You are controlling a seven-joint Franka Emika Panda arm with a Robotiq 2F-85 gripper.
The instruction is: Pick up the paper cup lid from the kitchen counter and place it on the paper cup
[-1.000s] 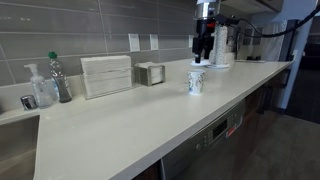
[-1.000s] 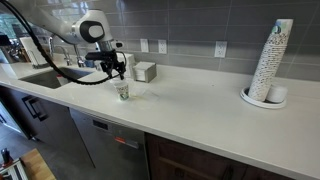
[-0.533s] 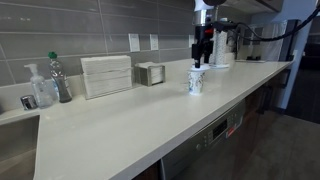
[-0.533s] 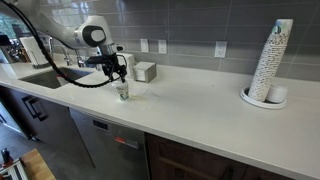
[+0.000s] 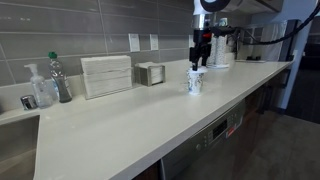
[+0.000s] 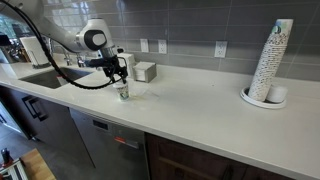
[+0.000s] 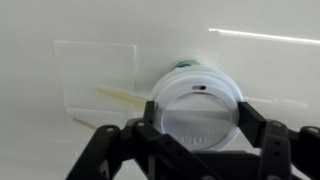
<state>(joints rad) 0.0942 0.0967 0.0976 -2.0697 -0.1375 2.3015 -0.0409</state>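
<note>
In the wrist view the round white paper cup lid (image 7: 197, 108) sits between my two dark fingers (image 7: 251, 113), and my gripper (image 7: 198, 118) is shut on its rim. A green-edged rim (image 7: 180, 66) peeks out behind the lid's top edge. It looks like the paper cup, almost wholly hidden under the lid. In both exterior views the paper cup (image 5: 196, 82) (image 6: 122, 91) stands upright on the off-white kitchen counter (image 5: 120, 125). The gripper (image 5: 200, 60) (image 6: 121, 74) hangs just above the cup's mouth. Whether lid and cup touch cannot be told.
A white ribbed holder (image 5: 106, 75), a small box (image 5: 150, 73), a soap dispenser (image 5: 40, 88) and a green-capped bottle (image 5: 60, 78) line the back wall beside a sink (image 5: 15, 150). A tall stack of cups (image 6: 270, 62) stands far along the counter. The cup stack is behind the gripper.
The gripper with the lid has shifted slightly over the cup and a little lower. The cup has not moved.
</note>
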